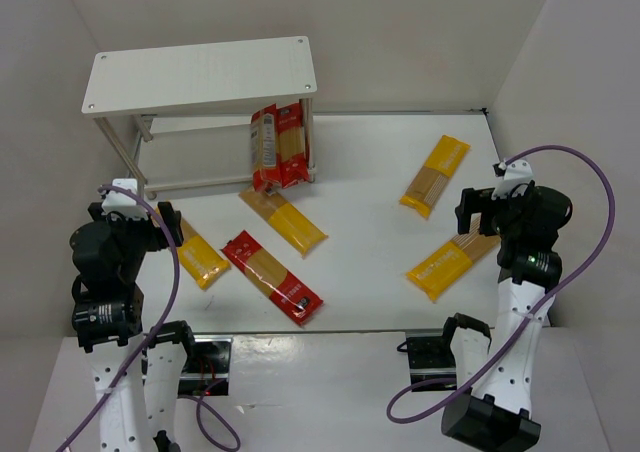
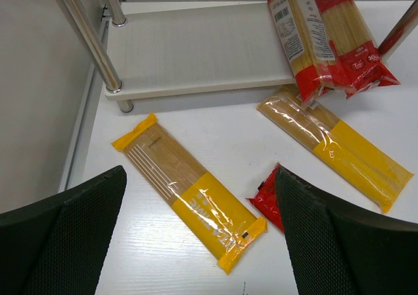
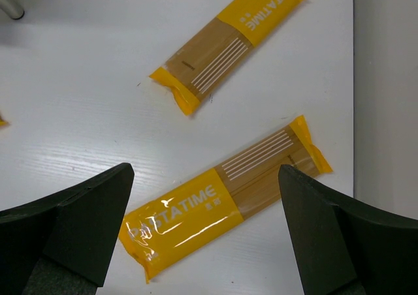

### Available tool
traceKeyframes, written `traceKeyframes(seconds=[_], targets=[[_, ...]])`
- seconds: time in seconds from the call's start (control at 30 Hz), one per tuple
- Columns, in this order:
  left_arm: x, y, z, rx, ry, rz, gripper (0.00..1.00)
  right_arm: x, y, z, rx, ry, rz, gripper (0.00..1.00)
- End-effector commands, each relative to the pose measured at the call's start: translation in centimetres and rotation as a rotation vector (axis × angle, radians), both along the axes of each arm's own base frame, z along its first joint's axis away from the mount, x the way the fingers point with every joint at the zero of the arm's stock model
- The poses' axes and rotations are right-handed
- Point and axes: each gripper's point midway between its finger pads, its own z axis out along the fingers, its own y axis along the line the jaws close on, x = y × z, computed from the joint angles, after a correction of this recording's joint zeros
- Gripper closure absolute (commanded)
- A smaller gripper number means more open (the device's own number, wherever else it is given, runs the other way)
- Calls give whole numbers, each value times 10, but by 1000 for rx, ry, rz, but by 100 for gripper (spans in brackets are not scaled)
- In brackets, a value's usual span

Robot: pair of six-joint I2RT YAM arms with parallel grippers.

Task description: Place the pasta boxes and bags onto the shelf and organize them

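Hovering over the near left of the table (image 1: 370, 222), the left gripper (image 1: 160, 224) (image 2: 199, 177) has its fingers spread wide, nothing between them. Below it lies the left yellow packet (image 1: 200, 259) (image 2: 196, 190), flat and slanted. On the other side the right gripper (image 1: 478, 212) (image 3: 206, 171) is just as widely parted and empty, above the near right yellow packet (image 1: 450, 262) (image 3: 222, 207).

Between the 2 arms, the flat red packet (image 1: 272, 277) (image 2: 268, 203) rests on the table beside the left yellow one, apart from it. Just beyond is the middle yellow packet (image 1: 285, 219) (image 2: 339, 141), lying diagonally. Farther right, the far right yellow packet (image 1: 435, 175) (image 3: 228, 44) sits well apart from the others.

At the back left stands the shelf (image 1: 200, 72). Its top board is bare. 2 red packets (image 1: 278, 147) (image 2: 326, 34) lean under it at the right-hand legs, their lower ends hanging past the lower board (image 2: 196, 53) onto the middle yellow packet's end.
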Motion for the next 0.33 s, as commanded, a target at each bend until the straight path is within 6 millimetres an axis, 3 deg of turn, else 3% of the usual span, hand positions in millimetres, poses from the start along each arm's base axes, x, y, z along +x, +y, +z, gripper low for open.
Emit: traceKeyframes(seconds=[0.0,0.3], targets=[[2,1,7,20,-25,-8,0,-2,1,7,-9,-21,10,0],[2,1,7,20,-25,-8,0,-3,2,9,-13,-29,10,0]])
